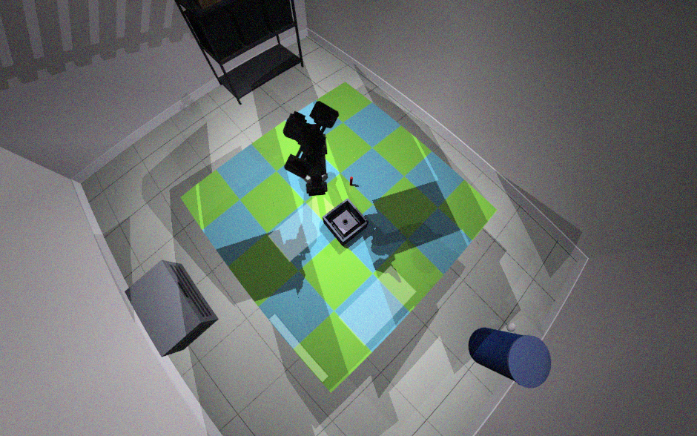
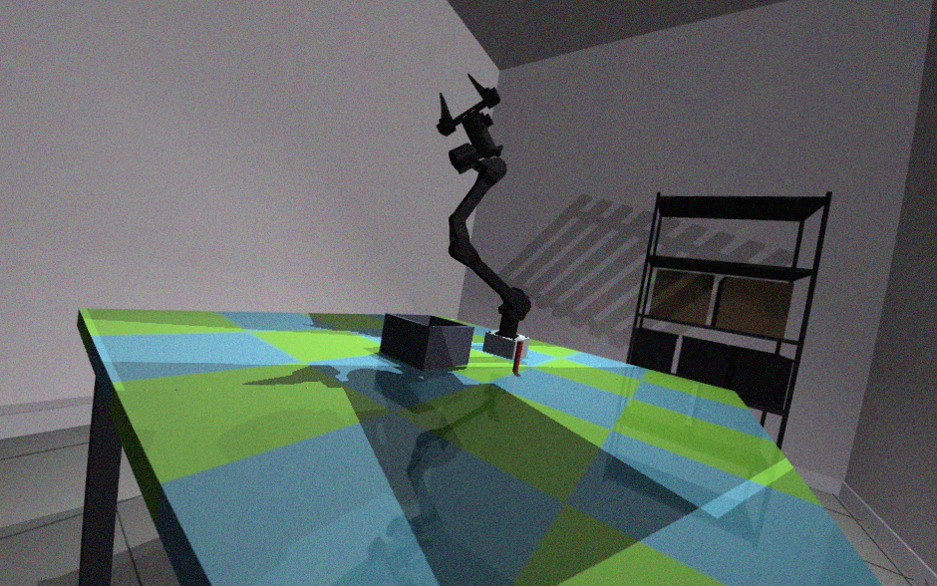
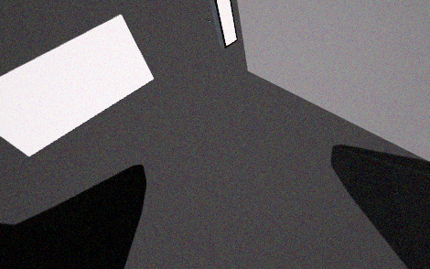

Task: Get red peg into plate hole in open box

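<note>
The red peg (image 1: 351, 180) (image 2: 516, 358) stands upright on the checkered table, outside the box and near the arm's base. The dark open box (image 2: 448, 349) stands beside it. In the top view a light plate (image 1: 337, 222) with a dark round hole at its middle shows at the bottom of the box, and no peg is in the hole. My gripper (image 2: 455, 84) (image 3: 239, 164) is open and empty, raised high above the table with its fingers pointing upward, far from the peg. The wrist view shows only ceiling, a wall and lights between and beyond the fingers.
The arm's white base (image 2: 498, 345) stands on the table behind the peg. The table (image 1: 334, 277) (image 2: 276, 441) has a green and blue checkered top with dark shadows. A black shelf (image 1: 262, 67) (image 2: 732, 265), a grey cabinet (image 1: 169, 308) and a blue cylinder (image 1: 529, 360) stand off the table.
</note>
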